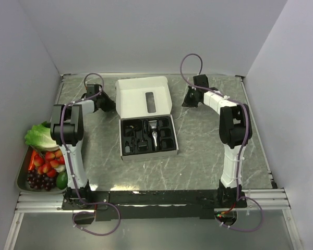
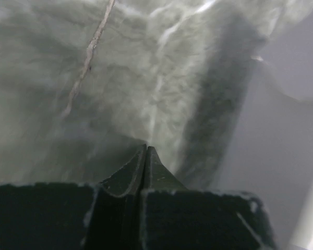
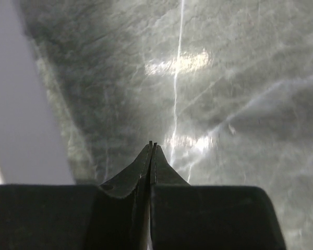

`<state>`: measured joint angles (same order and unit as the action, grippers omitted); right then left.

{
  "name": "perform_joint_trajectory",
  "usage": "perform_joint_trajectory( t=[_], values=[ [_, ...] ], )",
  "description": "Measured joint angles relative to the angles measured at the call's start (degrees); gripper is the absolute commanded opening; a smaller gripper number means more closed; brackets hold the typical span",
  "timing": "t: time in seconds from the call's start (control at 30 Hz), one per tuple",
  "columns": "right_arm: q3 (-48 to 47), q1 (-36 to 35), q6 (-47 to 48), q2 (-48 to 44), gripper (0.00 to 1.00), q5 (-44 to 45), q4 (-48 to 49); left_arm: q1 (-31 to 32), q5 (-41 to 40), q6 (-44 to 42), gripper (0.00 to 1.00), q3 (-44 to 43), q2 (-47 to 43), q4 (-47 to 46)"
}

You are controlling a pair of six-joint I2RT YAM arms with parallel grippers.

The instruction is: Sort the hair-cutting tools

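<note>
Top cam showed the grey marble table [image 1: 208,166] filling mid frame, w/ walls on three sides. The white box [image 1: 144,94] sat centre frame, lid flipped up toward the top of the frame, black insert [image 1: 148,152] in its lower half. At lower left was a tray [image 1: 21,179] w/ lettuce [image 1: 39,136], strawberries [image 1: 48,159] and dark grapes [image 1: 39,181], its right side partly hidden by my L arm.

In the top view the left gripper [image 2: 146,148] was just beside the lid's left edge. The right gripper [image 3: 152,143] was near the lid's right edge, apart from it. On both wrist cams the fingers were pressed together w/ nothing between them, tips over bare table.

The clipper [image 1: 154,134] lay in the insert's mid slot. The comb attachments [image 1: 166,136] around it read black on black, so I couldn't count them or pick out a cord. Wrist views were blurry, and I couldn't tell if the pale surface at each frame edge was wall or box.
</note>
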<state>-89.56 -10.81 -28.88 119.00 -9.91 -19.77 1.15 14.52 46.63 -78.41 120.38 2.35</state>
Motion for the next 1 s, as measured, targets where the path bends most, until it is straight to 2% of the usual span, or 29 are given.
perform_joint_trajectory(
  t=[0.2, 0.53, 0.77, 1.0],
  values=[
    [-6.2, 1.0, -0.3, 7.7, 0.0, -6.8, -0.1, -0.8, 8.6, 2.7, 0.01, -2.4, 6.0, -7.6],
    [-15.4, 1.2, -5.2, 18.1, 0.0, -23.5, 4.2, -2.8, 18.3, 7.1, 0.01, 0.4, 8.5, -17.2],
    [-15.9, 0.6, -10.6, 21.3, 0.0, -34.3, 10.7, -3.5, 23.3, 9.6, 0.01, 4.8, 8.5, -24.3],
    [-15.6, -0.6, -15.6, 21.3, 0.0, -42.7, 22.0, -3.4, 29.0, 13.6, 0.01, 8.3, 7.7, -33.2]
  ],
)
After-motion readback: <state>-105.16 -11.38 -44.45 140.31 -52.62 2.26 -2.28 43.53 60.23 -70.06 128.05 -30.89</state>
